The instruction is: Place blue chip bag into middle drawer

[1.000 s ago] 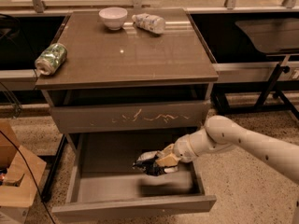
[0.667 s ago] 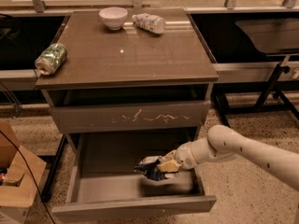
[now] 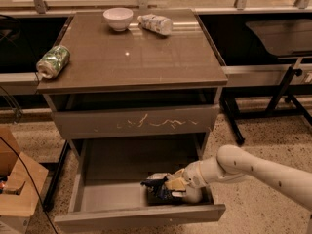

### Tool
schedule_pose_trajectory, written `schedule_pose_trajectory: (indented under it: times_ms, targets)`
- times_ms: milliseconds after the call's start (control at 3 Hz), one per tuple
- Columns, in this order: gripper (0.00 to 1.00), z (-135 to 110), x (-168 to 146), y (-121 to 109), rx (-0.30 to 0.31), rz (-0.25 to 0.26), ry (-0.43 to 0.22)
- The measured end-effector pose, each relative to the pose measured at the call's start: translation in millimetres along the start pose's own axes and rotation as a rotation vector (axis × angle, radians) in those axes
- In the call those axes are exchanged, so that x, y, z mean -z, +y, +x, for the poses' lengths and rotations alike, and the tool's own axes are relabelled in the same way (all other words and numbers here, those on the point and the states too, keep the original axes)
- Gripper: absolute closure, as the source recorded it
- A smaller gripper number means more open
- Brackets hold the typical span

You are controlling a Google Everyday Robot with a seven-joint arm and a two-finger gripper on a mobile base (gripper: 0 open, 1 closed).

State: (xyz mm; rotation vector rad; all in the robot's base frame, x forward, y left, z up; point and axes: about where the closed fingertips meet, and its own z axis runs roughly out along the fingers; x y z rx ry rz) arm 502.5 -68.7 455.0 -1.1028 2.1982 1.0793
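Note:
The middle drawer (image 3: 112, 199) is pulled open below the scratched drawer front (image 3: 136, 123). The blue chip bag (image 3: 158, 186), dark blue and white, lies low inside the drawer at its front right. My gripper (image 3: 173, 185) reaches in from the right on the white arm (image 3: 253, 172) and sits right at the bag, down inside the drawer. The bag's right part is hidden behind the gripper.
On the cabinet top (image 3: 146, 57) stand a white bowl (image 3: 118, 18), a pale bottle lying on its side (image 3: 156, 23) and a green can lying at the left edge (image 3: 52, 61). A cardboard box (image 3: 14, 184) stands on the floor at left. Dark metal frames stand at right (image 3: 278, 87).
The gripper and the bag have moved lower and toward the drawer's front right; the arm has dropped with them.

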Motion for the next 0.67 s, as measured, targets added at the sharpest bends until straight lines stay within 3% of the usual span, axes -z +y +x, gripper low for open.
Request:
schedule_pose_trajectory:
  times_ms: [333,667]
  targets:
    - [0.27,12.4,-8.0,1.5,-0.050,-0.016,-0.065]
    - [0.03,14.6,-8.8,1.8,-0.056,-0.019,-0.070]
